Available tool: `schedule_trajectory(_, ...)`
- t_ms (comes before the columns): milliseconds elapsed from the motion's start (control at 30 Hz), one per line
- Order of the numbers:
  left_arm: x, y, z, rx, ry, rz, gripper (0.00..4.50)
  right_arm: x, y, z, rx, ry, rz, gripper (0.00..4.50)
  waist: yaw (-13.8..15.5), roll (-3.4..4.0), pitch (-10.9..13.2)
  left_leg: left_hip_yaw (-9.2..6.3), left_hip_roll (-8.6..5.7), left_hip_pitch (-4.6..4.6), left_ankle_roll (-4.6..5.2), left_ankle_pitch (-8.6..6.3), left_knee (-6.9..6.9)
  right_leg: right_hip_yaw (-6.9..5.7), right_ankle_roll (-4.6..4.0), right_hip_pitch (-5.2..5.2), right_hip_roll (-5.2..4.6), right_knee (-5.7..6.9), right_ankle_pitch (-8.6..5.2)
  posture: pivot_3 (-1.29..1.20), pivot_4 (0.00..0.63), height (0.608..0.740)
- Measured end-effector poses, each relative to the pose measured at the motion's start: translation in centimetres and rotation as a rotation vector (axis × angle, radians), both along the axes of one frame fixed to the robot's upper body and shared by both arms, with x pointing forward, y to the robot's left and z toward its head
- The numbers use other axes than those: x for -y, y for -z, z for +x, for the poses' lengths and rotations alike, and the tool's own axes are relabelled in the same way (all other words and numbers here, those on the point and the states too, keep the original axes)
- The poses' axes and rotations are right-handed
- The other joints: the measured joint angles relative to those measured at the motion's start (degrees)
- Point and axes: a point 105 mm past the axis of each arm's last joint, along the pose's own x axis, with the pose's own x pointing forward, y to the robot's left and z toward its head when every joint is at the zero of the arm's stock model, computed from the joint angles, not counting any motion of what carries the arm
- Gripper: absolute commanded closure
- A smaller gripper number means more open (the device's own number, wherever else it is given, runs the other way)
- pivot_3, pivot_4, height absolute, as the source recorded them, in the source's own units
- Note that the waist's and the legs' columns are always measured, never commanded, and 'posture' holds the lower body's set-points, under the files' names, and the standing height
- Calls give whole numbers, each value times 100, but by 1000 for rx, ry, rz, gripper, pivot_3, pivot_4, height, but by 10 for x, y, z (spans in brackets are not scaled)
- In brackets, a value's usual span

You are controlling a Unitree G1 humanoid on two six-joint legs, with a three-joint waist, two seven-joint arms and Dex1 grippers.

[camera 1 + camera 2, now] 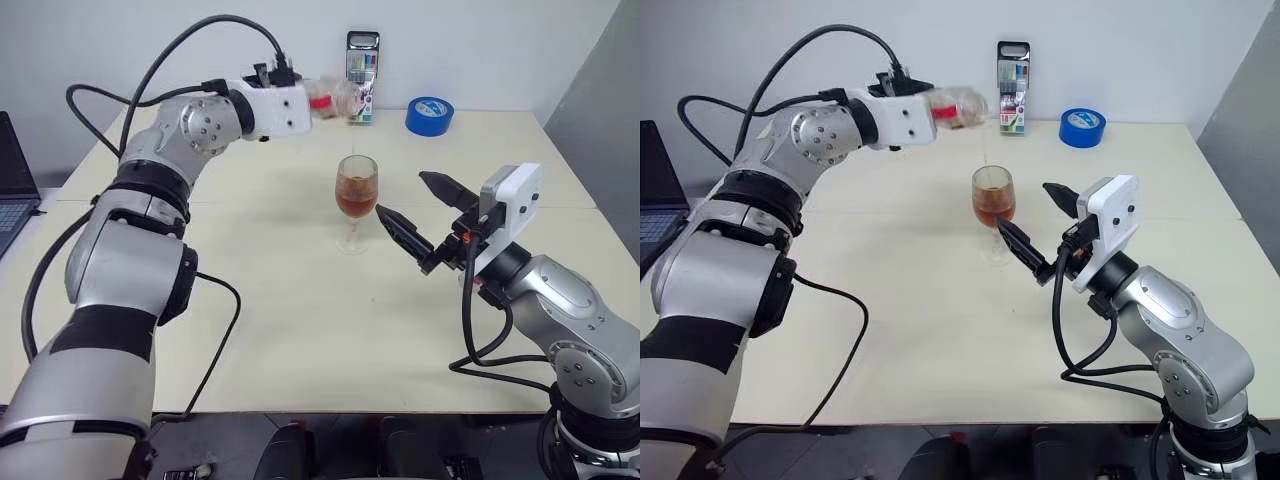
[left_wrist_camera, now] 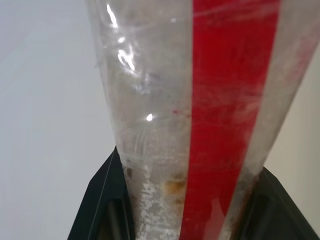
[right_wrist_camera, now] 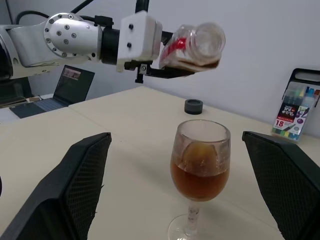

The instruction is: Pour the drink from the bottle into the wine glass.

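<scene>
Tea-brown drink [image 3: 200,182] fills the wine glass [image 1: 356,200]; pour looks done.
My left tool [image 3: 165,70] pinches the near-empty bottle [image 3: 196,46]; right tool [image 1: 425,215] spread. Next I'd set it down.

left end effector [image 1: 322,103]: raised above the far side of the desk [image 1: 300,340], clamped on the bottle [image 1: 340,100]
bottle: lying roughly level, mouth end pointing right, red label next to the end effector, looks almost drained
glass [image 1: 357,202]: upright mid-desk, apart from the bottle and lower in frame
drink [image 1: 357,200]: reddish-brown, fills about the lower half of the bowl
right end effector [image 1: 418,212]: just right of the glass, black fingers spread wide, holding nothing, lower fingertip near the bowl
tape roll [image 1: 430,115]: blue, far right of desk
marker pack [image 1: 362,75]: upright at the back wall
laptop [image 1: 15,185]: left edge
</scene>
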Motion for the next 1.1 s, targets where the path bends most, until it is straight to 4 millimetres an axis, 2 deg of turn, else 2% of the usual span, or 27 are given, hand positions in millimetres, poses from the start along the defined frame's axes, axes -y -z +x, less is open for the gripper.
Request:
schedule_trajectory(133,0,-1,2,-165,67,-406,2748,-5,3,-2,-8,-33,-12,0,-9,0,0,-1,1,0,0,0,5,0,0,0,0,1,0,0,150,740)
schedule_trajectory(233,-20,13,6,-246,18,-620,2748,-7,12,-5,-29,-73,-52,0,-53,2,-2,-2,2,6,0,0,2,5,0,0,1,8,0,0,150,740)
schedule_trajectory(300,-43,37,10,-298,-73,-761,2748,-4,24,-9,-55,-90,-96,0,-65,2,-3,-3,2,8,0,0,2,7,0,0,1,9,0,0,150,740)
schedule_trajectory(400,-75,86,6,-378,-230,-945,2748,0,41,-19,-87,-128,-149,0,-59,0,-4,-6,3,5,0,0,4,8,0,0,0,10,0,0,150,740)
schedule_trajectory(500,-83,128,-7,-456,-311,-1074,2748,0,49,-29,-89,-191,-189,0,-5,-4,-6,-6,3,3,-1,0,11,7,0,1,-2,10,0,0,150,740)
schedule_trajectory(567,-80,145,-14,-498,-332,-1113,2748,0,49,-32,-76,-218,-204,0,15,-13,-11,-8,3,1,-1,1,14,5,0,1,-2,11,1,0,150,740)
schedule_trajectory(733,-78,157,-34,-472,-337,-1147,2748,0,47,-30,-47,-232,-214,0,30,-21,-19,-7,2,13,-1,0,14,7,-1,11,-2,12,1,0,150,740)
schedule_trajectory(867,-83,182,-45,-497,-370,-1146,2748,2,47,-27,-54,-217,-200,0,21,-21,-20,-7,3,15,-1,0,12,6,-1,12,-1,14,2,0,150,740)
schedule_trajectory(1033,-82,182,-46,-456,-340,-1155,2748,1,46,-25,-51,-204,-180,0,38,-23,-22,-6,2,15,0,0,12,6,-1,13,-2,11,2,0,150,740)
schedule_trajectory(1100,-82,190,-46,-463,-350,-1167,2748,1,45,-24,-49,-196,-174,0,36,-23,-22,-7,2,16,1,-1,11,6,-1,13,-1,11,2,0,150,740)
